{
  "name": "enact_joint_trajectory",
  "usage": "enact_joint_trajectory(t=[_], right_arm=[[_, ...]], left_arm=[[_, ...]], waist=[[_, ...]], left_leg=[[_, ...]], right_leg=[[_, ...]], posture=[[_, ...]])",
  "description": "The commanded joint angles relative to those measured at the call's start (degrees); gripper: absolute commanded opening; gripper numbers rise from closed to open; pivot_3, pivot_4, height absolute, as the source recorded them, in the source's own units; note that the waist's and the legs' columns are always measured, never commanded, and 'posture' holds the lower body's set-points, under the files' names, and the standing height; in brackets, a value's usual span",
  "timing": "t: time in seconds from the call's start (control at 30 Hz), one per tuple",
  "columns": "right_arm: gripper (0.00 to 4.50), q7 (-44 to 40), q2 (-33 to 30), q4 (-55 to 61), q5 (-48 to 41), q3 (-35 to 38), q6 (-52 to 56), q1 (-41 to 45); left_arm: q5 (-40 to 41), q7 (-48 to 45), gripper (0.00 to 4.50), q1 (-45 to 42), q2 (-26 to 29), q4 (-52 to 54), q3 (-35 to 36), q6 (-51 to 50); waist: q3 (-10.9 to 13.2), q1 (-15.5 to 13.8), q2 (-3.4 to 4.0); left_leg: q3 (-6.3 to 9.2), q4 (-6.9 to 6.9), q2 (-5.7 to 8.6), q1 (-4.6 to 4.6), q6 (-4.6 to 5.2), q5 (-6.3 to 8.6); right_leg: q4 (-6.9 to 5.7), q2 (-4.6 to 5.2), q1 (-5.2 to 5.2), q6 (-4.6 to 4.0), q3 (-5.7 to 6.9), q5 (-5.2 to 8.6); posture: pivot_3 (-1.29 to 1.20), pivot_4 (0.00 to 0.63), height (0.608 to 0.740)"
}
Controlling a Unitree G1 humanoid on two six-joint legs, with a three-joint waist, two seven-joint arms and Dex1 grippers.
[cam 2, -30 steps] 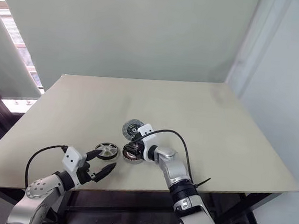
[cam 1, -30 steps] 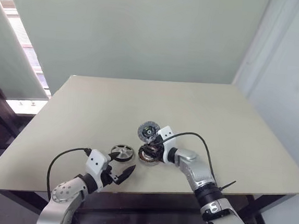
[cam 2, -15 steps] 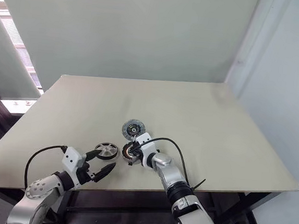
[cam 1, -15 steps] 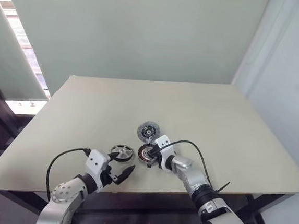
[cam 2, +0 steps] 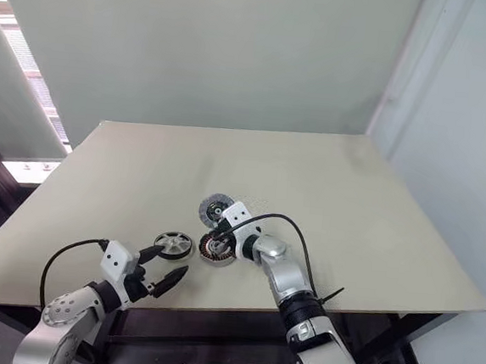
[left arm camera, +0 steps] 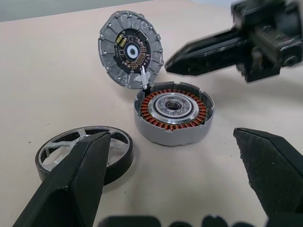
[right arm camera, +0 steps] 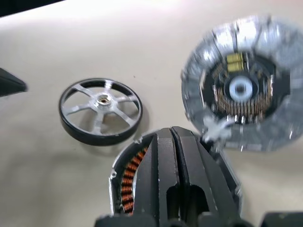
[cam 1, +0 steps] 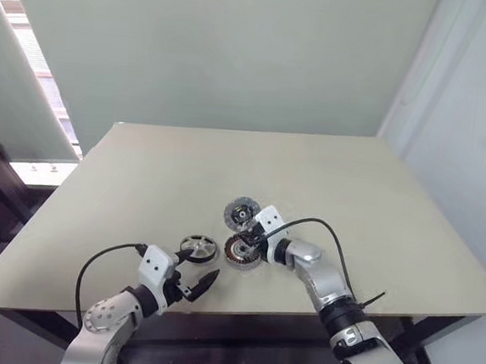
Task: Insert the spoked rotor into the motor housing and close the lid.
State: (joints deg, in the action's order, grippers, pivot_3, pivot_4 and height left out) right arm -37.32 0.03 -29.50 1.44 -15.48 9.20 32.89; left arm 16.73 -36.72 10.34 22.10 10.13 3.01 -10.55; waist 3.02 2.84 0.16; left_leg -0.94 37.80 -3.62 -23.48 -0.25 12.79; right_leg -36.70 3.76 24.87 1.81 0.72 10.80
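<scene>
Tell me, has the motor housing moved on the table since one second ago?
No. The motor housing lies at the same spot beside the spoked rotor, below the open lid, as before.

black-rimmed silver spoked rotor, copper-wound motor housing

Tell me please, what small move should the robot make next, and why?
Probably the open left gripper should ease forward to take the spoked rotor. It lies flat on the table just ahead of that gripper, beside the motor housing, whose lid stands open. The right gripper is shut and empty.
</scene>
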Motion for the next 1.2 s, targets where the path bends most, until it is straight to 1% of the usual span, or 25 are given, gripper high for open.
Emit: enact_joint_trajectory(t=[0.03,0.2,0.23,0.27,0.43,0.63,0.87,1.2], right_arm=[[0.02,-3.56,-4.00,6.38,3.66,-4.68,-3.18,-0.19],[0.02,-6.59,-8.99,10.13,6.62,-8.50,-1.86,-0.04],[0.38,-8.70,-10.20,11.52,6.87,-9.75,-1.07,-0.25],[0.56,-9.97,-11.11,12.73,7.20,-10.68,-0.83,-0.47],[2.29,-14.77,-14.74,17.60,9.07,-14.52,0.16,-0.73],[4.44,-15.68,-17.01,19.14,12.75,-17.37,-2.58,0.81],[4.48,-14.42,-16.43,15.03,16.97,-20.21,-5.94,2.98],[4.48,-9.88,-14.02,3.97,21.14,-21.22,-11.41,5.63]], left_arm=[[0.47,0.37,4.50,-0.75,-0.35,0.91,0.38,1.18],[0.32,0.56,4.50,-0.49,-0.96,0.67,0.29,1.44],[0.32,0.62,4.50,-0.42,-1.10,0.65,0.27,1.50],[0.31,0.69,4.50,-0.34,-1.21,0.62,0.24,1.56],[0.24,0.84,4.50,0.08,-1.73,0.40,0.28,1.96],[0.53,1.22,4.50,1.53,-2.28,0.67,0.51,2.17],[0.95,1.80,4.50,2.99,-2.89,1.27,0.68,1.80],[1.09,2.42,4.50,3.30,-3.18,1.68,0.62,1.59]], waist=[[0.00,0.00,0.00],[0.00,0.01,-0.01],[0.00,0.01,-0.01],[0.00,0.00,-0.01],[-0.01,0.00,-0.03],[0.00,0.00,-0.04],[-0.01,0.00,-0.05],[-0.01,-0.01,-0.06]], left_leg=[[-0.01,0.00,0.00,0.00,-0.02,0.01],[-0.02,0.03,0.00,0.00,-0.03,0.01],[-0.01,0.04,0.00,0.00,-0.03,0.02],[-0.01,0.04,0.00,0.00,-0.03,0.02],[-0.02,0.04,0.00,0.00,-0.01,0.00],[-0.04,0.07,0.00,0.00,-0.11,0.07],[-0.05,0.09,0.00,0.01,-0.12,0.07],[-0.08,0.08,0.00,0.00,-0.03,0.01]], right_leg=[[0.01,0.01,0.00,0.00,0.00,0.00],[0.00,0.00,0.00,0.00,0.00,0.00],[-0.01,0.00,0.01,0.00,0.00,0.00],[-0.01,0.00,0.01,0.00,0.00,0.00],[0.00,0.00,0.01,0.00,0.00,0.00],[0.02,0.02,0.01,0.00,0.00,0.00],[0.00,0.01,0.11,-0.01,0.01,0.00],[0.00,0.01,0.06,-0.01,0.00,0.00]], posture=[[0.00,0.000,0.740],[0.00,0.000,0.740],[0.00,0.000,0.740],[0.00,0.000,0.740],[0.00,0.000,0.740],[0.00,0.000,0.740],[0.00,0.000,0.740],[0.00,0.000,0.740]])
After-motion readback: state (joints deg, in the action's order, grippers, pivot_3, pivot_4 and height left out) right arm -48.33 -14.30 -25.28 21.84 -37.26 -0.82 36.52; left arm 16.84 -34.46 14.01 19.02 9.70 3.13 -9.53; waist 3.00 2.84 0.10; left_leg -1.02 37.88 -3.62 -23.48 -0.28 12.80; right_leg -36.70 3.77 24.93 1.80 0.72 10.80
